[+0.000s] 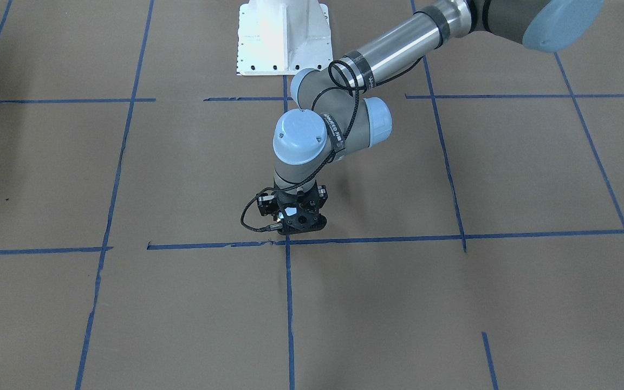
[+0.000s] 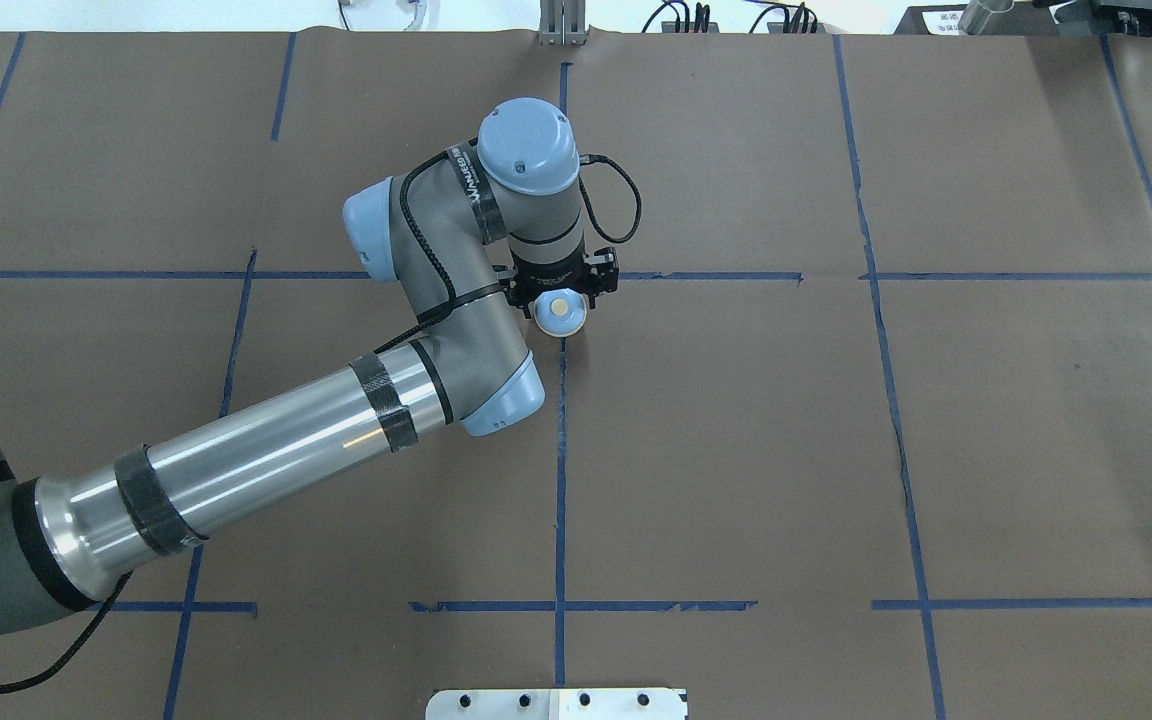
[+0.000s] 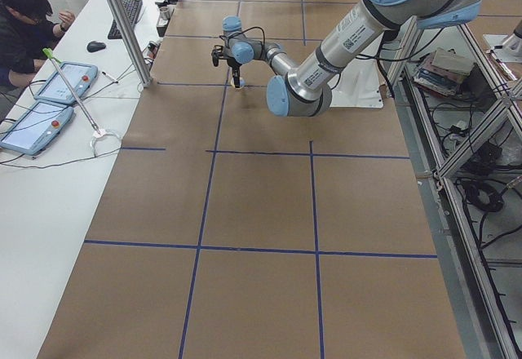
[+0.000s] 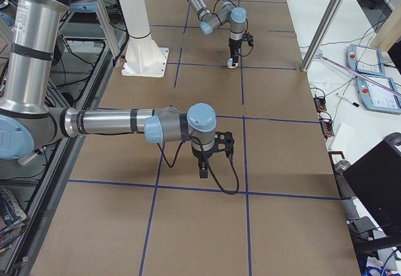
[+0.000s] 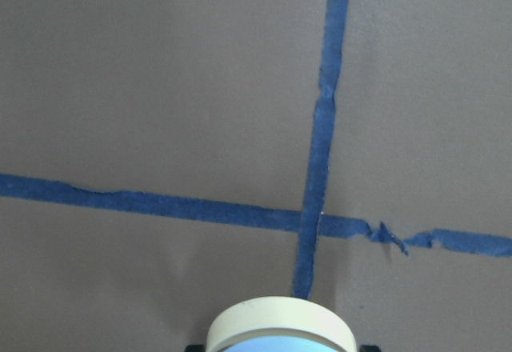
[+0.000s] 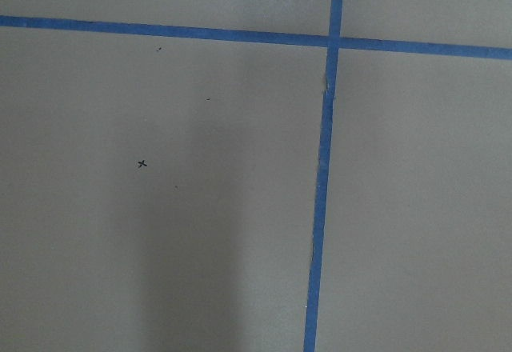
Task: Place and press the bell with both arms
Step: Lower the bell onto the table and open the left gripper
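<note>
Nearest the overhead camera, the left arm (image 2: 266, 455) comes in from the view's left edge and bends at the elbow over the bench (image 2: 936, 450), a brown surface that I see divided into squares by blue tape lines (image 2: 896, 400). In the right side view the right arm (image 4: 106, 123) lies stretched over the bench, well apart from the left arm. At the robot's end of the bench stands the white pedestal (image 1: 282, 38). I read the left claw (image 1: 300, 223) as pointing straight down and letting go of the bell (image 2: 559, 312); in the left wrist view its black tips show at either side of the bell's cream rim. Also pointing down, well above the bench, is the right claw (image 4: 203, 173); whether it is wide or narrow I cannot tell. I place the bell just on the robot's side of a tape crossing (image 5: 308, 222), over the lengthwise line; whether it touches the bench I cannot tell. Below the right wrist camera a small black x mark (image 6: 142, 163) lies on the bench
</note>
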Controlling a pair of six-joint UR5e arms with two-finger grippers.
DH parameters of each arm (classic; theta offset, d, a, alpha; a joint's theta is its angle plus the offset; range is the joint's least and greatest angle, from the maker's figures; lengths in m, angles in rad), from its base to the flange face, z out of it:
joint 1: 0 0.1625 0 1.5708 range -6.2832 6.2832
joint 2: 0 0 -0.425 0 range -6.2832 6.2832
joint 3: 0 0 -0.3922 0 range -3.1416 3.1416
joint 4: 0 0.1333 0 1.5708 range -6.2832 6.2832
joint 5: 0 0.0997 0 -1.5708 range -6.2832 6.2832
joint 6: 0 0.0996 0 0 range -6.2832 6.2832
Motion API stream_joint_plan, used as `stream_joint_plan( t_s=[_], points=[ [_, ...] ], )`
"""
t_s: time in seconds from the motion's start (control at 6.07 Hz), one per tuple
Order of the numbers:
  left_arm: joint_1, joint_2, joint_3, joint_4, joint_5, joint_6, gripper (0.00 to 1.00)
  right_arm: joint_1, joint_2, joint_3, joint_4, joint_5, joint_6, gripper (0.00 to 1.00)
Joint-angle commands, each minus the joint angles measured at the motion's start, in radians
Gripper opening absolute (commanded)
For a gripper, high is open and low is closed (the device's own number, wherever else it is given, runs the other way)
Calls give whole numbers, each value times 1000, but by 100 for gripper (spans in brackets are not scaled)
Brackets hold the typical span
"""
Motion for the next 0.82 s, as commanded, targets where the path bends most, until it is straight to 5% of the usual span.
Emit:
stream_joint_plan(
  t_s=[0.0, 0.33, 0.66],
  points=[
    [-39, -18, -13, 39, -13, 10, 100, 0, 1, 1, 0, 0, 2, 100],
    [-99, -9, -142, 280, -46, 165, 100, -5, 30, 5, 0, 7, 27, 100],
    [-180, 248, -471, 408, -57, 383, 100, -58, 106, 6, 0, 66, 116, 100]
  ],
)
